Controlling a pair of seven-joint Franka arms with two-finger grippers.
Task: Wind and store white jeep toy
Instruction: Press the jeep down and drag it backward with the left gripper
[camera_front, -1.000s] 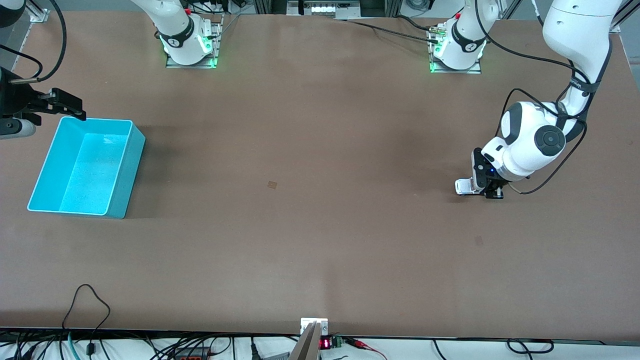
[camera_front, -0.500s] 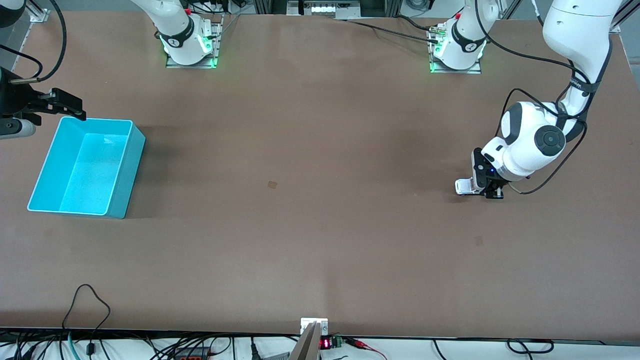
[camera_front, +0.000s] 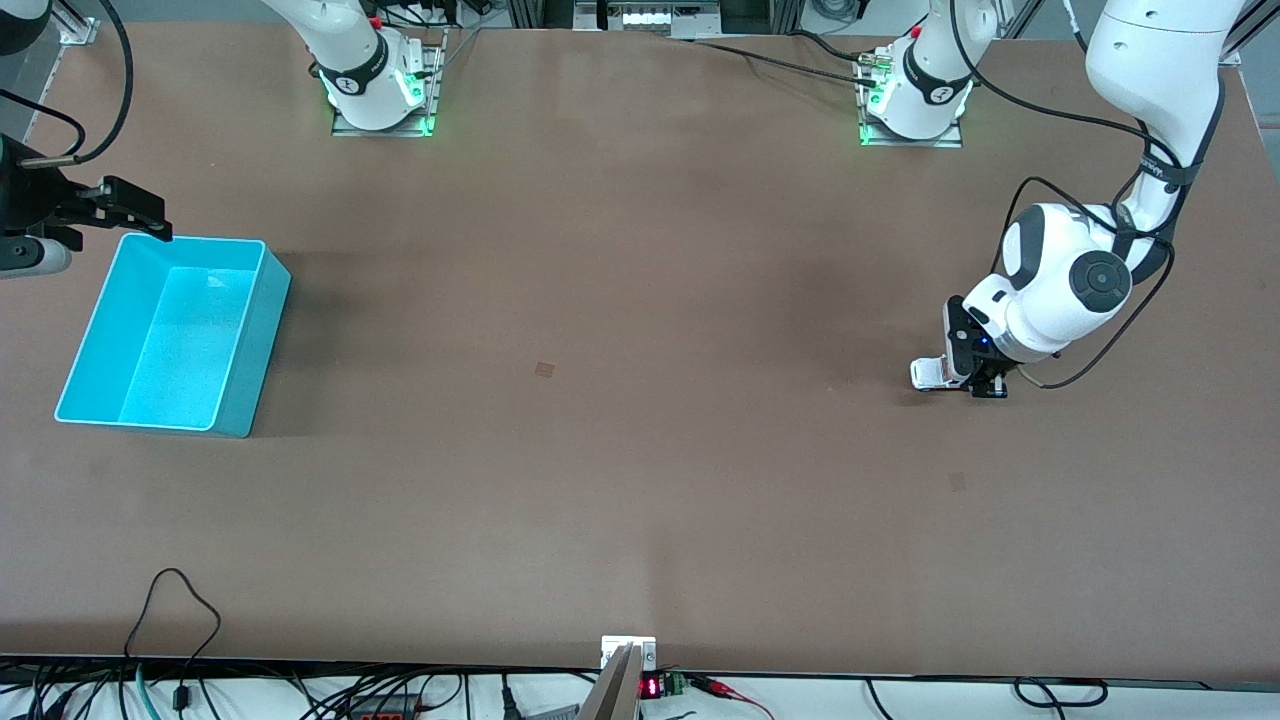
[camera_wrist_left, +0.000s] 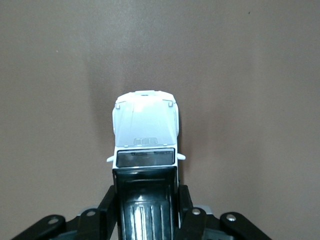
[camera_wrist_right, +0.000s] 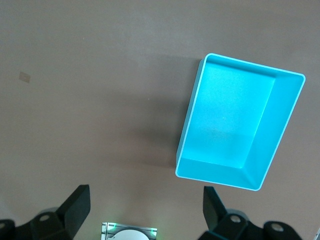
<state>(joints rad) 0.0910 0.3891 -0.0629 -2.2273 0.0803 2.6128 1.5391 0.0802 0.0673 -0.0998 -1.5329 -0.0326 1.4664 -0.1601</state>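
White jeep toy (camera_wrist_left: 145, 135), smooth, boxy, black-roofed.

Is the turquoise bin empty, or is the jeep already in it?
Empty: the turquoise bin shows only its bare floor. The white jeep toy sits on the table, clamped in the left end effector.

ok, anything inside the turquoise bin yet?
Nothing: the turquoise bin shows only its bare floor. The white jeep toy is on the table, clamped at its rear in the left gripper.

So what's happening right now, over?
Left gripper shut on white jeep toy, down on table. Right gripper open, waiting by turquoise bin. Nothing between.
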